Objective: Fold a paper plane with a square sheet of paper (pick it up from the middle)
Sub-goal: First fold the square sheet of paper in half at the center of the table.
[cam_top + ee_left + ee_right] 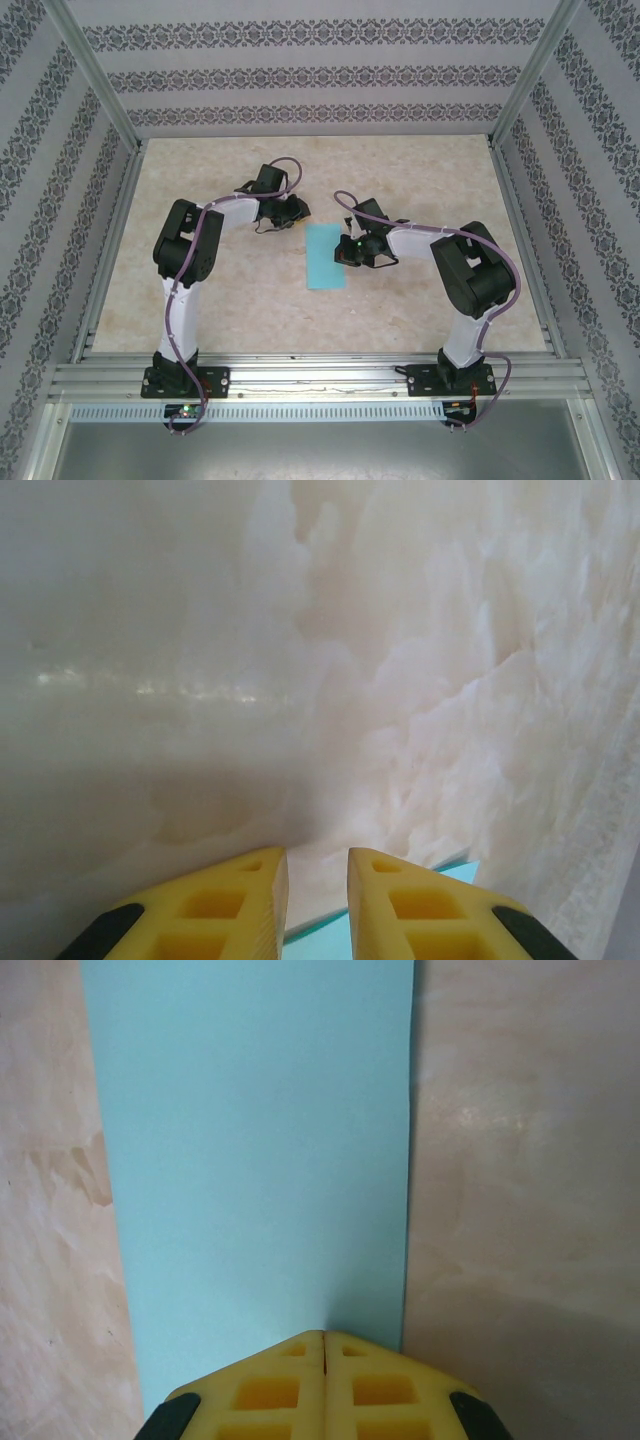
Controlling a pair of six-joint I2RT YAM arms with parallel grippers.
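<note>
The paper [325, 257] lies flat beneath the right pincer [324, 1338], whose closed, empty tips likely pin it; the left pincer [318, 855], slightly parted and empty, sits at its corner.

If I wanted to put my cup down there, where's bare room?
Bare: the far strip of table between the blue paper and the back wall, and the near patch between the paper and the front rail. Crowded: the middle, where the left gripper and right gripper meet the paper.
</note>
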